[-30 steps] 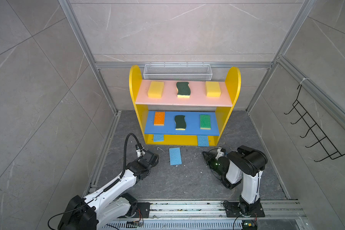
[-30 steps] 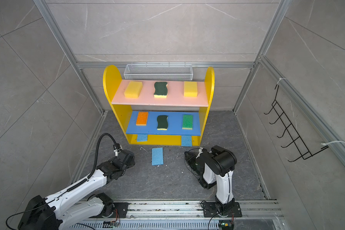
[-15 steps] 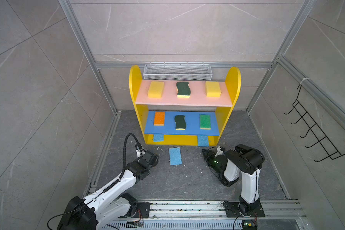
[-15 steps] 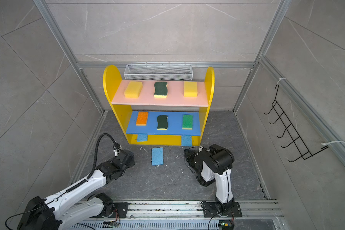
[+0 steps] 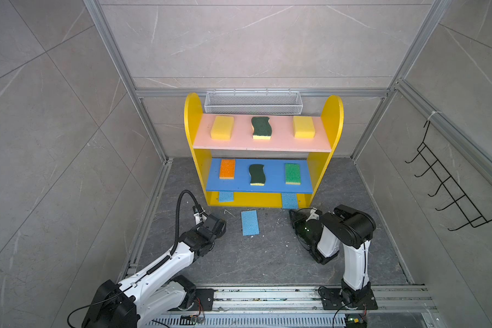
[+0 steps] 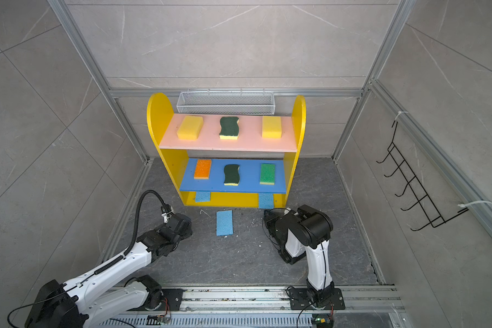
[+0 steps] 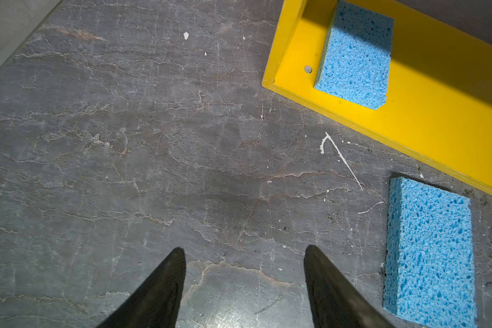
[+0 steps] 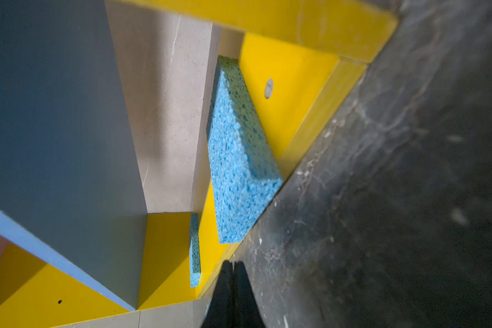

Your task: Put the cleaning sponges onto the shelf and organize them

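The yellow shelf [image 5: 192, 122] stands at the far middle of the table [image 5: 267, 261]. Its pink upper board [image 5: 281, 142] carries the left yellow sponge [image 5: 222, 127], the upper scourer [image 5: 261, 127], wavy and dark green, in the middle, and the right yellow sponge [image 5: 303, 127], all well apart. On the blue lower board [image 5: 273, 184] lie the orange-topped sponge [image 5: 227, 168] at the left, the lower scourer [image 5: 257, 174] in the middle and the bright-green-topped sponge [image 5: 292, 173] at the right. Underneath, on the yellow base [image 5: 256, 200], the left light-blue sponge [image 5: 225, 196] lies near one end and the right light-blue sponge [image 5: 289, 201] near the other, its near end at the base's front edge. The loose light-blue sponge [image 5: 250, 222] lies flat on the table just in front of the shelf, apart from it, between the two arms. The left fingers [image 7: 162, 284] are spread open and empty over bare table, left of that loose sponge. The right fingers [image 8: 233, 289] are pressed together with nothing between them, low by the table, their tips just short of the right light-blue sponge
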Tool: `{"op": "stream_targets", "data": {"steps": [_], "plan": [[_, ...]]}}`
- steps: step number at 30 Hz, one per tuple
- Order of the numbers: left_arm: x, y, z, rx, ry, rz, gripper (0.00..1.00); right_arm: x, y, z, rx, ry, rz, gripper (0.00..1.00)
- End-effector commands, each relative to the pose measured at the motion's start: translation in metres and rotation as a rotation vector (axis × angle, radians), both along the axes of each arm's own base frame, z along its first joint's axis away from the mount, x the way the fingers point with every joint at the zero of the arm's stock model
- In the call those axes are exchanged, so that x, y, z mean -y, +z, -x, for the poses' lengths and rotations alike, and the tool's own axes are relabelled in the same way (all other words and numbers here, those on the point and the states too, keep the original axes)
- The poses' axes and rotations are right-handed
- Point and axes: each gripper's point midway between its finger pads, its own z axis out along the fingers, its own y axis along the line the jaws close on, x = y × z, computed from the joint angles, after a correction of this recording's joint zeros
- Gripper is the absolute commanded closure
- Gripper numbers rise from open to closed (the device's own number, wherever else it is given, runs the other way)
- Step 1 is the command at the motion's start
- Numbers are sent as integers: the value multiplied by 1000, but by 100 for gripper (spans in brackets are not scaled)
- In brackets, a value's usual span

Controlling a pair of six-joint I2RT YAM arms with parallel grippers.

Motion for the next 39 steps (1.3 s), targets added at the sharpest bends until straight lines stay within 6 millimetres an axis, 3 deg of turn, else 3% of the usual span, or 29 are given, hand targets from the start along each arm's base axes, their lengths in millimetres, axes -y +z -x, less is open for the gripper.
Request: {"op": "stream_targets", "data": {"steps": [1, 8, 29, 39], "plan": [[6, 16, -9, 39, 14, 35, 30, 15, -57, 12, -195, -35, 146, 100], [5, 17, -7, 39, 21, 34, 30, 19, -63, 10, -235, -75, 164, 100], [6, 8, -8, 18, 25, 31, 30, 5, -72, -5, -233, -82, 153, 100], [6, 4, -8, 12, 26, 27, 30, 13, -77, -6, -241, -120, 172, 100]]}}
